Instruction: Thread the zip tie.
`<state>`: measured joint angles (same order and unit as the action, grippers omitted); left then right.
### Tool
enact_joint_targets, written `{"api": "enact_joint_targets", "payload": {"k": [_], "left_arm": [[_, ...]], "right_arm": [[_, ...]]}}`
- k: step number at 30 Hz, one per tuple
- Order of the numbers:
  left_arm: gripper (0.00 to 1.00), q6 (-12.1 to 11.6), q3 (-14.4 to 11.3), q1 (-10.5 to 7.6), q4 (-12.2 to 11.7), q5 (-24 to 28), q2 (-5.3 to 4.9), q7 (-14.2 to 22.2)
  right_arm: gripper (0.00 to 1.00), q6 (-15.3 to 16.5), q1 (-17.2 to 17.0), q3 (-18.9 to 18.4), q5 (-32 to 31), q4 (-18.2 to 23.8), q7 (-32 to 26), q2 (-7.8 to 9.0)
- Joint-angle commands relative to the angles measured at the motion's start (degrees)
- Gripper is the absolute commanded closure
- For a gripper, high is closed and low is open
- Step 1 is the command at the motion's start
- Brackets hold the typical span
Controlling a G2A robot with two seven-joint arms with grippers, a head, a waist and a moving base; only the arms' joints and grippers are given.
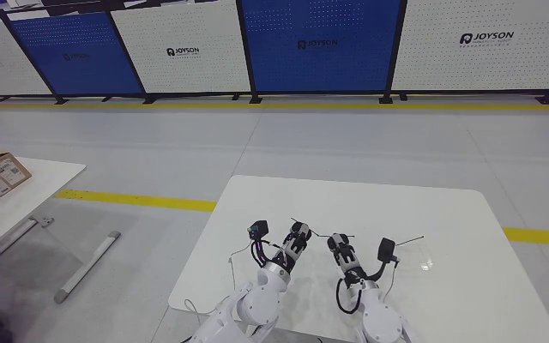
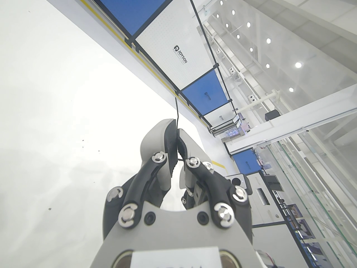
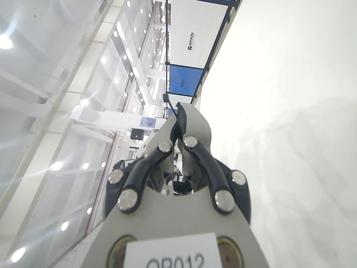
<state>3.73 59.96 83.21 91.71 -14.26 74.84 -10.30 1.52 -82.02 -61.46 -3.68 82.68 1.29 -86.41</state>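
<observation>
two white arms [image 1: 257,296] extend forward side by side, wrists close together. the left gripper [image 2: 176,129], grey with black pads, and the matching right gripper [image 3: 177,115] each have fingers pinched tight on thin black plastic zip tie [image 2: 176,110].

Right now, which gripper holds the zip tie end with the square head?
The right gripper: its zip tie end finishes in a square head, whereas the left gripper pinches only a plain thin tip.

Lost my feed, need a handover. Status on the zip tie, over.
Left gripper shut on zip tie strand. Right gripper shut on head end. Ends apart, not threaded. Both above white table.
</observation>
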Motion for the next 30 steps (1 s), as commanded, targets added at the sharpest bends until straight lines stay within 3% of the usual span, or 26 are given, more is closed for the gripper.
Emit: {"api": "enact_joint_targets", "payload": {"k": [1, 30], "left_arm": [[1.0, 0.0, 0.0, 0.0, 0.0, 0.0, 0.0, 0.0], [1.0, 0.0, 0.0, 0.0, 0.0, 0.0, 0.0, 0.0]], "right_arm": [[1.0, -0.18, 0.09, 0.11, -0.09, -0.08, 0.07, -0.03], [1.0, -0.03, -0.36, -0.41, -0.18, 0.23, 1.38, -0.1]]}}
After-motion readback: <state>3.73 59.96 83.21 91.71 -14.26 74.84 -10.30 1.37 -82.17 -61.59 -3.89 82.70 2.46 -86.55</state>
